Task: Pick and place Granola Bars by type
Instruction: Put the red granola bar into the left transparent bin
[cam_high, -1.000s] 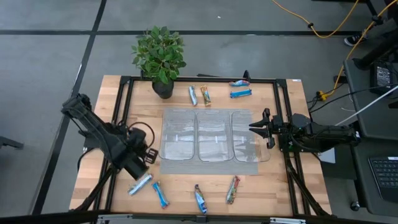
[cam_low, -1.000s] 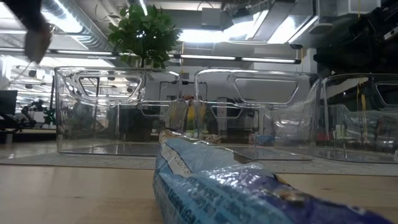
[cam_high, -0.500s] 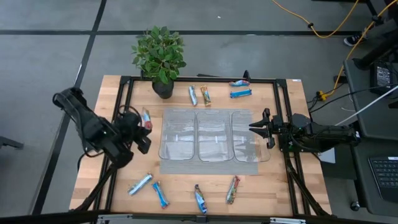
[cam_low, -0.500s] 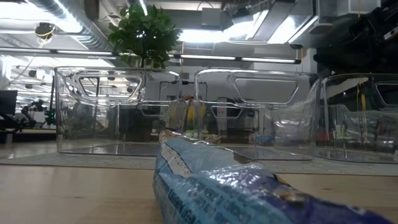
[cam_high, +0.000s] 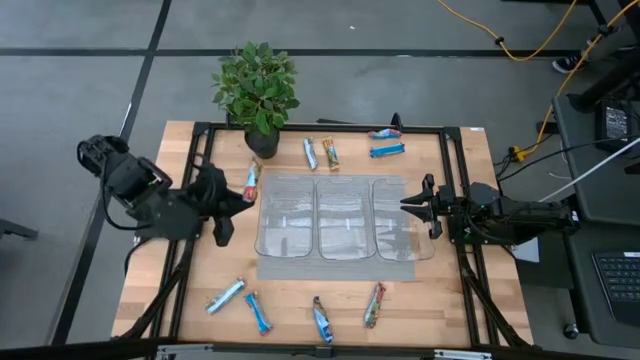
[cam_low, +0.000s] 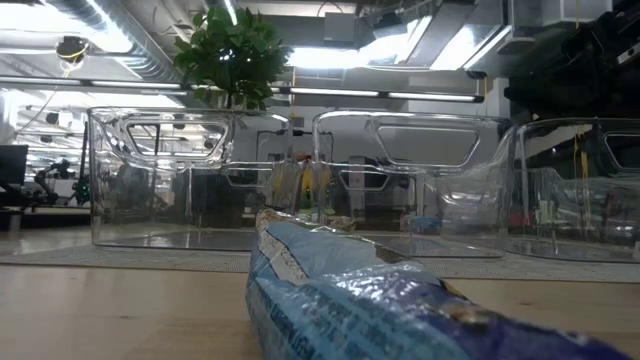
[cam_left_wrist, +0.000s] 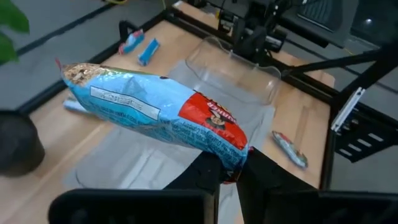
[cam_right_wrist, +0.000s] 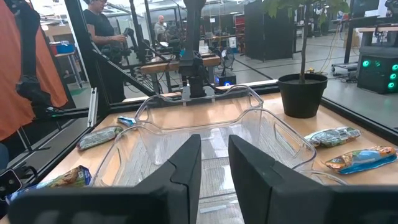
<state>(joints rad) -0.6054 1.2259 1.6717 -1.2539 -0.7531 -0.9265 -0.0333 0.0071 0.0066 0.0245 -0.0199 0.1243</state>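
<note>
My left gripper (cam_high: 238, 194) hangs above the table's left part, just left of the left clear bin (cam_high: 288, 228), shut on a blue granola bar with a red patch (cam_left_wrist: 155, 112). That bar also shows in the high view (cam_high: 251, 180), beside the bin's far left corner. Several other granola bars lie flat on the wood: some at the far edge (cam_high: 310, 153) (cam_high: 387, 150), some at the near edge (cam_high: 225, 296) (cam_high: 322, 320). My right gripper (cam_high: 412, 205) waits level at the right bin's (cam_high: 400, 228) right rim, a narrow gap between its fingers (cam_right_wrist: 186, 168). My left gripper pinches the bar's end next to the red patch (cam_left_wrist: 235, 157) between its two fingers (cam_left_wrist: 210, 174). The fingers come from the table's left, slanting down, and lie across the bar. The bar is lifted clear and sticks out sideways toward the far edge.
Three clear bins stand side by side on a grey mat (cam_high: 340, 268) in the table's middle, the middle bin (cam_high: 345, 228) between the other two. A potted plant (cam_high: 258, 90) stands at the far left. A black frame (cam_high: 200, 130) runs round the table. One bar lies close before the low camera (cam_low: 350, 300).
My left gripper has risen from low over the table's near left part and gone toward the far edge, staying shut. Its wrist has rolled and tipped up from pointing steeply down to slanting. The bar has come up with it, clear of the table.
</note>
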